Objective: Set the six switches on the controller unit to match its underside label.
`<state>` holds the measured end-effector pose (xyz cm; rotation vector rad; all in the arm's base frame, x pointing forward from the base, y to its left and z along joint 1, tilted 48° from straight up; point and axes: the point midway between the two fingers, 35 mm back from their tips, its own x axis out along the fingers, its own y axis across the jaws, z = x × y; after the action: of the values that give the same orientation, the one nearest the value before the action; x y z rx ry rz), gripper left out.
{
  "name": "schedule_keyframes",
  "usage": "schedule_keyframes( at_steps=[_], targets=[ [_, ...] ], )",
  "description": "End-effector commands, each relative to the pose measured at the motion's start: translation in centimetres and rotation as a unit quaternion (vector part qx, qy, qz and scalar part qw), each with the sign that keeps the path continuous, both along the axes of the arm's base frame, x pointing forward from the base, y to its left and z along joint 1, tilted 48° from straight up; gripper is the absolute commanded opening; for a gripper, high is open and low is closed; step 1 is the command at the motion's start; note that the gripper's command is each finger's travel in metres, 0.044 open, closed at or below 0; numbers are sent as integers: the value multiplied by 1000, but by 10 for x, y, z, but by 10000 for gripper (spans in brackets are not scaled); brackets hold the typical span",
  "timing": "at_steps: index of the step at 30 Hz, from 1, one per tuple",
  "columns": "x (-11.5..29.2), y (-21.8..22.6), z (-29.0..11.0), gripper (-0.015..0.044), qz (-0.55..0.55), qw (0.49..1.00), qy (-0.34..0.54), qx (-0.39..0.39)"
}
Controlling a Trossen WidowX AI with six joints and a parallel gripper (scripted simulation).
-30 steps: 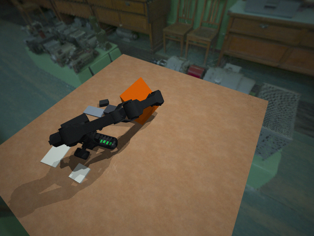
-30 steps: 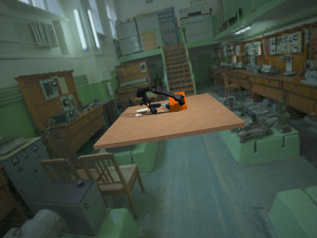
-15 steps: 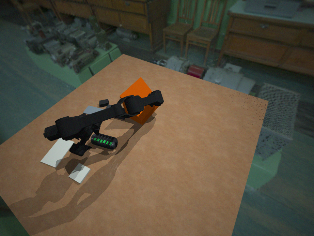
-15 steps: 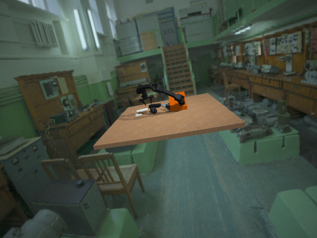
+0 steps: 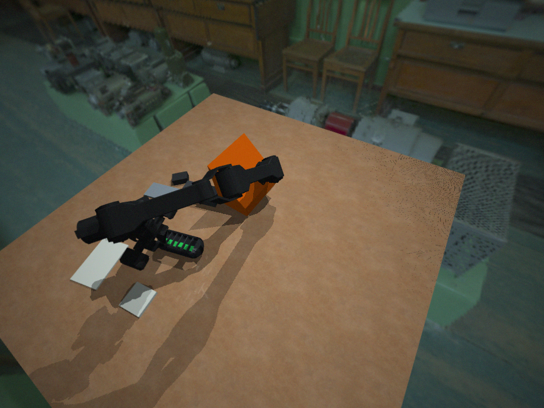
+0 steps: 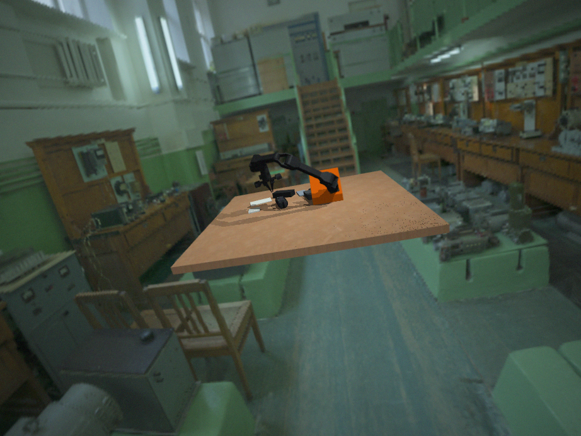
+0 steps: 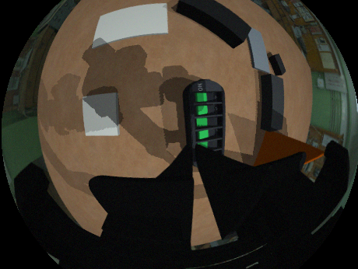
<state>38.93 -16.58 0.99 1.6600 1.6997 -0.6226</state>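
The dark grey controller unit (image 5: 182, 244) (image 7: 204, 116) lies flat on its base on the bench (image 5: 307, 263), switches facing up. Several rocker switches show bright green in a row. The switch at the far end in the wrist view looks green. My gripper (image 7: 191, 149) (image 6: 270, 188) is shut with nothing between the fingers. Its tips point down at the unit's near end and hide the last switch in the wrist view. In the top view the arm covers the unit's left end.
An orange cube (image 5: 241, 175) (image 7: 282, 151) stands at the arm's base. A white plate (image 5: 98, 263) (image 7: 131, 23) and a smaller one (image 5: 138, 298) (image 7: 100, 113) lie nearby. A long black block (image 7: 212, 18), a grey plate (image 5: 159, 190) and a small dark block (image 5: 180, 177) lie beyond the unit.
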Motion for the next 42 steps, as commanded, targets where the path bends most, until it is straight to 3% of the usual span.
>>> schedule_keyframes(
  at_steps=[1, 8, 25, 27, 33, 42],
  targets=[
    [0, 0, 0, 0, 0, 1000, 3, -1],
    [0, 0, 0, 0, 0, 1000, 3, -1],
    [0, 0, 0, 440, 0, 1000, 0, 0],
    [0, 0, 0, 440, 0, 1000, 0, 0],
    [8, 67, 0, 282, 35, 998, 37, 33],
    [8, 69, 0, 46, 37, 998, 39, 34]
  ],
)
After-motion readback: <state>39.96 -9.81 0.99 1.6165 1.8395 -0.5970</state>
